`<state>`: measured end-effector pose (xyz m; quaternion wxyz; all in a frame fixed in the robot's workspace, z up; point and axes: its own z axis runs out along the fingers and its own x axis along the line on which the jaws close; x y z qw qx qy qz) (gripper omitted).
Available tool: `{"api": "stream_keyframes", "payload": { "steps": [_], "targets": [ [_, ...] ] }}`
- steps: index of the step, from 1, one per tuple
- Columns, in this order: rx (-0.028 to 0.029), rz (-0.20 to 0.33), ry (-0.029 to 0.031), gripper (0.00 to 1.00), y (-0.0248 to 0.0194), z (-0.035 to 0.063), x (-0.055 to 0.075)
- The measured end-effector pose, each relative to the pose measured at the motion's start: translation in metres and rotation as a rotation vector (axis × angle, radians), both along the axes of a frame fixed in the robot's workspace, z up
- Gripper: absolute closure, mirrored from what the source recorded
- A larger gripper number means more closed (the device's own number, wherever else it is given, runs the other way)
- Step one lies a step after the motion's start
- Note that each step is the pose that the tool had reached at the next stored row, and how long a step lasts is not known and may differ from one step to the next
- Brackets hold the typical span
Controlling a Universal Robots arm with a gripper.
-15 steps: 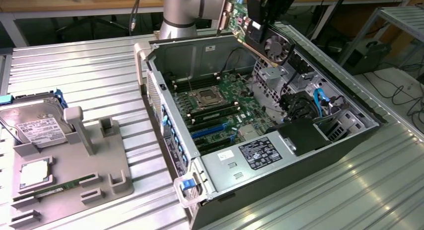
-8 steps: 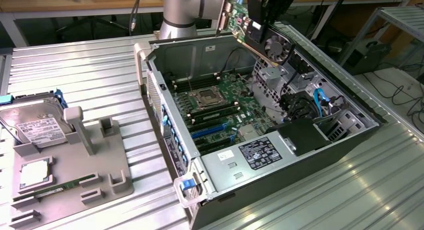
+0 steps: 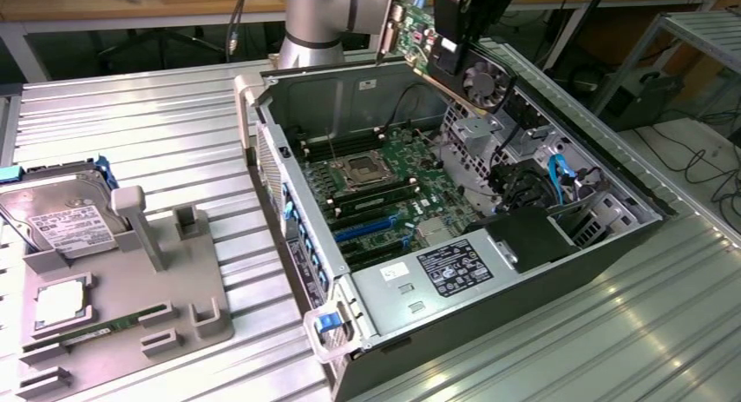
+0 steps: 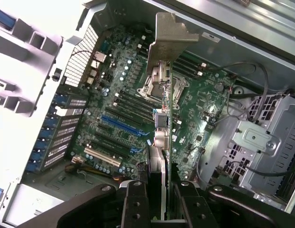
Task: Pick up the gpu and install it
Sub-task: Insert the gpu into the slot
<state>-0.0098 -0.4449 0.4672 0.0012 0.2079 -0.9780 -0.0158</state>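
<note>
Nearest the wrist lens: 2 black fingers point(image 4: 137, 202) of the gripper point(image 4: 159, 202), pinching the gpu point(image 4: 172, 118) by its thin edge, with bolt heads showing on each matte pad. Card held edge-on, hanging above the open computer case point(image 3: 602, 246), apparently touching nothing below. At the card's far end, a silver bracket point(image 4: 170, 38): stamped sheet metal, dull grey, with a stepped, notched tab.

In the exterior view, card up at 1 o'clock of the case: tilted green board carrying a round black fan point(image 3: 484, 79) in a ribbed surround.

Progress, judged from how things lie: pick-up done, the card well clear of the desk point(image 3: 139, 124) and carried over the case. Install not yet done, the card seated in no slot and well apart from the board beneath.

Below the card, the motherboard point(image 3: 383, 185): glossy green, crowded with small silver capacitors. A square CPU socket point(image 3: 357, 169) with a metal frame near its middle. Long blue and black expansion slots point(image 3: 364, 227) at 6 o'clock of the socket, all bare. Black cables looping at 3 o'clock beside a perforated steel drive cage.

Outside the case at 8 o'clock, on the ribbed metal desk, a grey moulded tray point(image 3: 208, 319). On it, a silver hard drive point(image 3: 64, 220) with a white label at 11 o'clock and a narrow green RAM stick point(image 3: 110, 326) at 6 o'clock.
</note>
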Motion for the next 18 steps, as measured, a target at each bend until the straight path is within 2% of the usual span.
{"api": "stream_keyframes", "payload": {
  "steps": [18],
  "targets": [
    [0.0000, 0.054, 0.0000, 0.73, 0.0000, 0.0000, 0.0000]
  ]
}}
